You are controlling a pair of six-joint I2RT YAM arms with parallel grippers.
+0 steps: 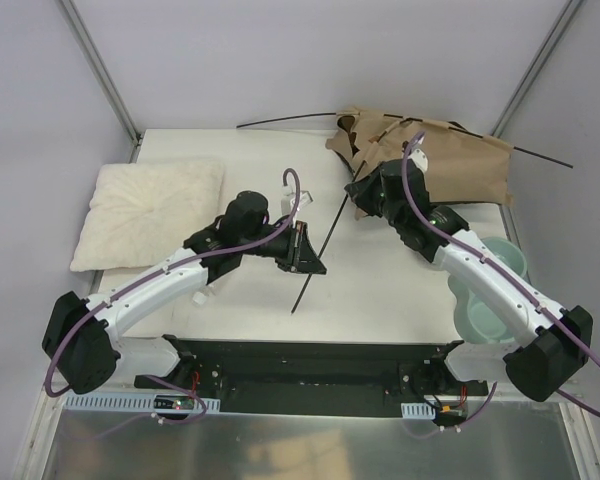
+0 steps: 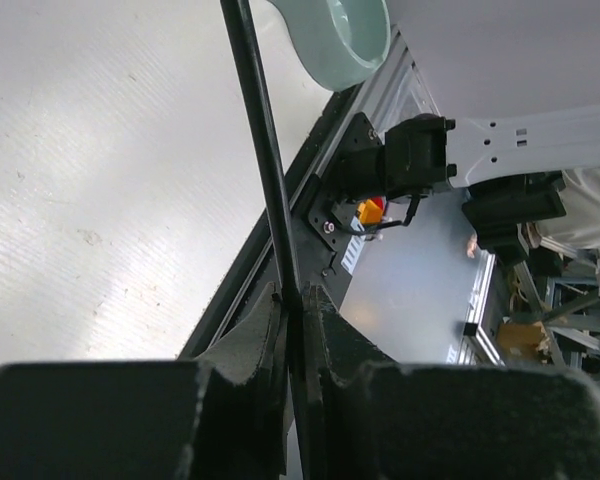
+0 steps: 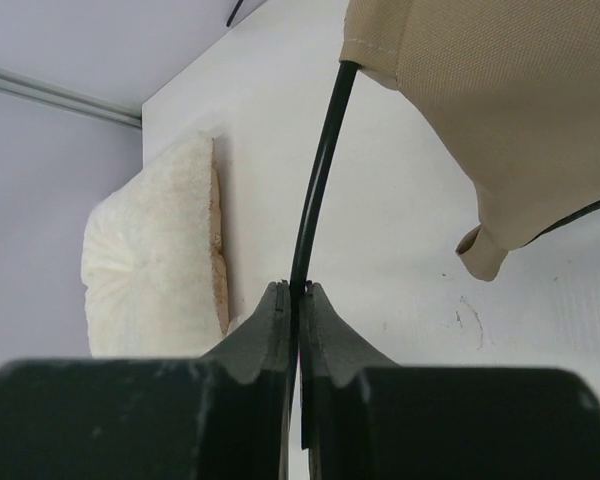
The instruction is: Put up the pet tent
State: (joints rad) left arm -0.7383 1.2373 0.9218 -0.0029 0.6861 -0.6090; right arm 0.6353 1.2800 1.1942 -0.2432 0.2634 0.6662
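The pet tent point(image 1: 435, 150) lies collapsed at the table's back right, a crumpled heap of tan fabric with thin black poles sticking out to the left and right. One black pole point(image 1: 320, 250) runs from the tent's near-left corner down toward the table's front. My right gripper point(image 1: 356, 190) is shut on this pole just below the fabric; the right wrist view shows the pole point(image 3: 315, 190) entering a hem of the tent point(image 3: 500, 110). My left gripper point(image 1: 314, 257) is shut on the same pole lower down, and the pole point(image 2: 265, 150) rises straight out of its closed jaws.
A cream fluffy pillow point(image 1: 150, 215) lies at the left of the table. A mint-green double bowl point(image 1: 495, 290) sits at the right edge beside the right arm. A black rail point(image 1: 310, 365) runs along the near edge, and slanted frame posts point(image 1: 100, 70) stand behind.
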